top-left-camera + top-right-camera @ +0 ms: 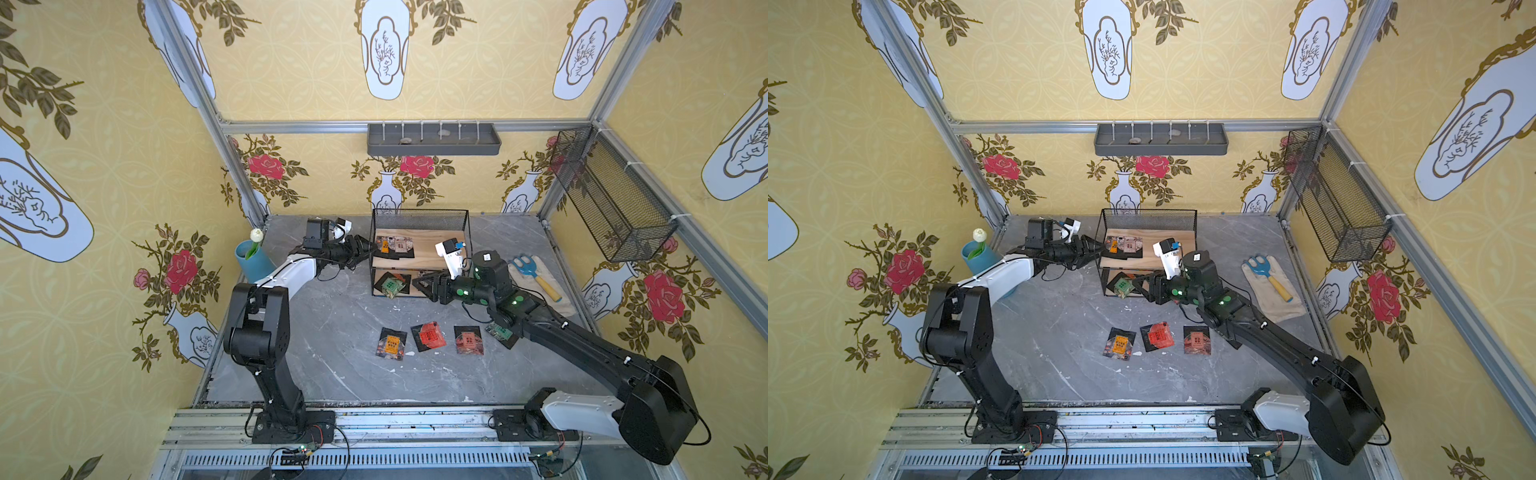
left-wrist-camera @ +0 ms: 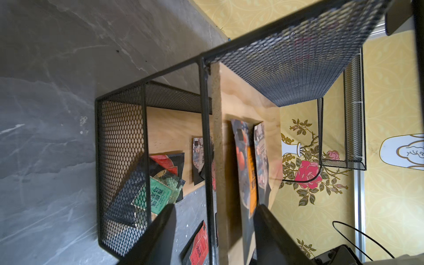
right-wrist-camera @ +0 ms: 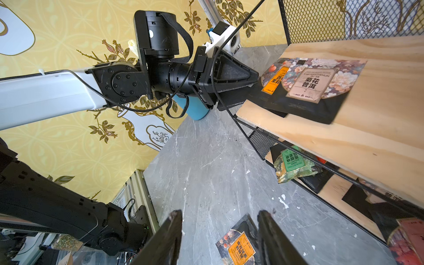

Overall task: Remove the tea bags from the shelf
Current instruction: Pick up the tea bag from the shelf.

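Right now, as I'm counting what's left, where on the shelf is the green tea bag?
In both top views the green tea bag lies on the lower board of the shelf, at its front left corner, just left of the right gripper.

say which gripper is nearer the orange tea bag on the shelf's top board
Left. The left gripper is at the shelf's top board, beside the orange tea bag; the right gripper sits higher, in front of the shelf.
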`<state>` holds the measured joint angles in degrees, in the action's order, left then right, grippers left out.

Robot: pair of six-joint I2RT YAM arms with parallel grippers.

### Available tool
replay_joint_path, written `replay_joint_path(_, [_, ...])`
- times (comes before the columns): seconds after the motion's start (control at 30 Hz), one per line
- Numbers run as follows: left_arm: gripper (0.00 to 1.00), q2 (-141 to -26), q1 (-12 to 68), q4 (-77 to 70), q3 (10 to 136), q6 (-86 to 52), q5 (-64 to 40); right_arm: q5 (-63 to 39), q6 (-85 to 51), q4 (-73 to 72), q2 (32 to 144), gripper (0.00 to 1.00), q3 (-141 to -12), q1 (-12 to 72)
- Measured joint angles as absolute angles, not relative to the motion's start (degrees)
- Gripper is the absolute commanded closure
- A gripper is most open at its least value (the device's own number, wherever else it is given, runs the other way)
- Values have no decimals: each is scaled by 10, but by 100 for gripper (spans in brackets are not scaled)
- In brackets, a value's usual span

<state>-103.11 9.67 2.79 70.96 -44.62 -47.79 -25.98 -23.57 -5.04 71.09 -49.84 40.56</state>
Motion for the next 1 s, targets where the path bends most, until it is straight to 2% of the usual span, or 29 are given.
replay_joint_path(0.27, [29,-1040,106,25,727,-446,-479,-266,-238,-62,716,44,-498,405])
replay_joint_path(0.43, [31,-1061,113,26,730,-446,-479,-268,-239,-63,716,44,-498,405])
replay_joint_path(0.9, [53,-1035,100,34,708,-439,-470,-277,-242,-72,711,43,-493,399])
replay_joint_path(1.0, [61,-1028,95,36,704,-438,-469,-278,-242,-78,708,43,-492,398])
